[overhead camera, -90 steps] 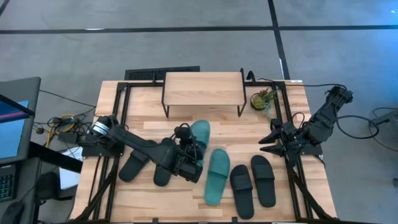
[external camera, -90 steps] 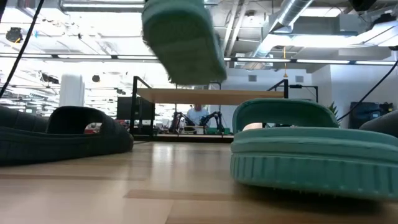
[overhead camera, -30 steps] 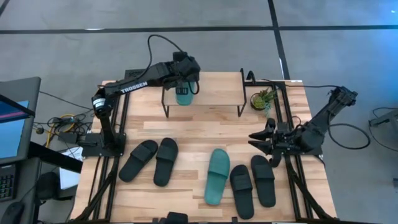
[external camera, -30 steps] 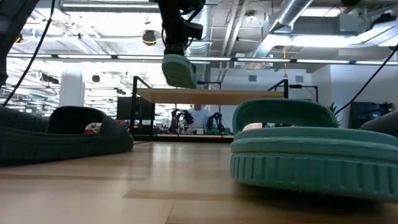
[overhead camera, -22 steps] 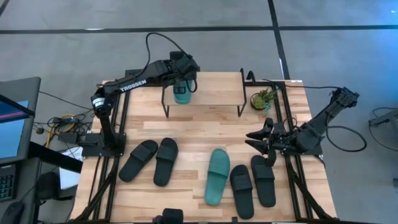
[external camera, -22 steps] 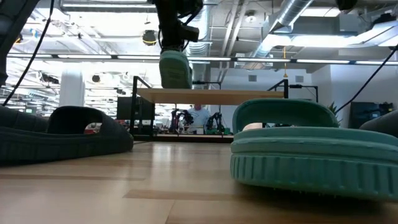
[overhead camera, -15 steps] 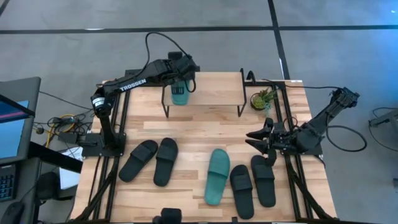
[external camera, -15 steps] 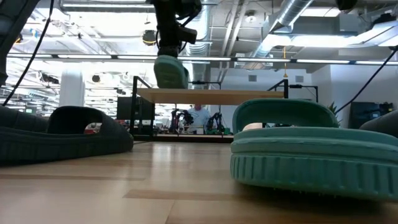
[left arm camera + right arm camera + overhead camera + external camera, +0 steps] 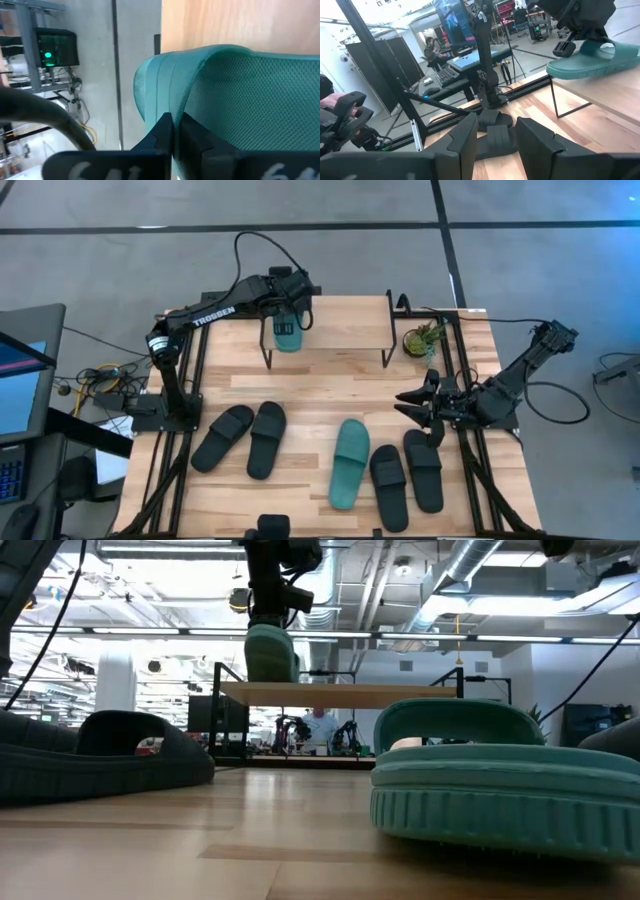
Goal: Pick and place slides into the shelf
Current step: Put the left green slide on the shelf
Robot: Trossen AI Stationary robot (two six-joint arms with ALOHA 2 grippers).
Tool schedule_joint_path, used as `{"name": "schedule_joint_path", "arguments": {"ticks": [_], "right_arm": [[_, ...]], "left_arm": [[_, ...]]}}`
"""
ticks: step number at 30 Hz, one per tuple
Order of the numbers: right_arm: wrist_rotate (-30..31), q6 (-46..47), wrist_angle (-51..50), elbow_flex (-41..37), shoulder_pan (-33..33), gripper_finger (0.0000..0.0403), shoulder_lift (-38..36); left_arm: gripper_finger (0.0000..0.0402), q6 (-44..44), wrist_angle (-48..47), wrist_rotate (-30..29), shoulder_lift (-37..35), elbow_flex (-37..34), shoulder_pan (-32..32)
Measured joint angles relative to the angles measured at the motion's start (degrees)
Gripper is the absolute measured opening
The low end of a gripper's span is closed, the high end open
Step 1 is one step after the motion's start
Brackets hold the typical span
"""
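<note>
Left claw (image 9: pixel 290 313), upper left of the high view: clamped on one teal slide (image 9: pixel 287 332) at the left end of the shelf (image 9: pixel 340 322), the slide's long axis crossing the board front to back, apparently resting on or just above it. Right claw (image 9: pixel 415 406), right of centre: fingers spread, empty, poised over the worktop (image 9: pixel 310 385). Nearest loose slide, the black one (image 9: pixel 423 469) just below it; second teal slide (image 9: pixel 349 463) lies further left, long axis running up-frame toward the shelf.
</note>
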Motion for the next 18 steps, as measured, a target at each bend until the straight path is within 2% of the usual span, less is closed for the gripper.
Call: {"name": "schedule_joint_path", "arguments": {"ticks": [14,18], "right_arm": [[0.0,0.5,0.7,0.0,0.0,0.0122,0.0],[0.0,0.5,1.3,0.0,0.0,0.0122,0.1]], "left_arm": [[0.0001,0.8,-1.7,2.0,0.1,0.0,0.6],[0.0015,1.5,-1.8,3.5,0.1,0.0,1.0]]}}
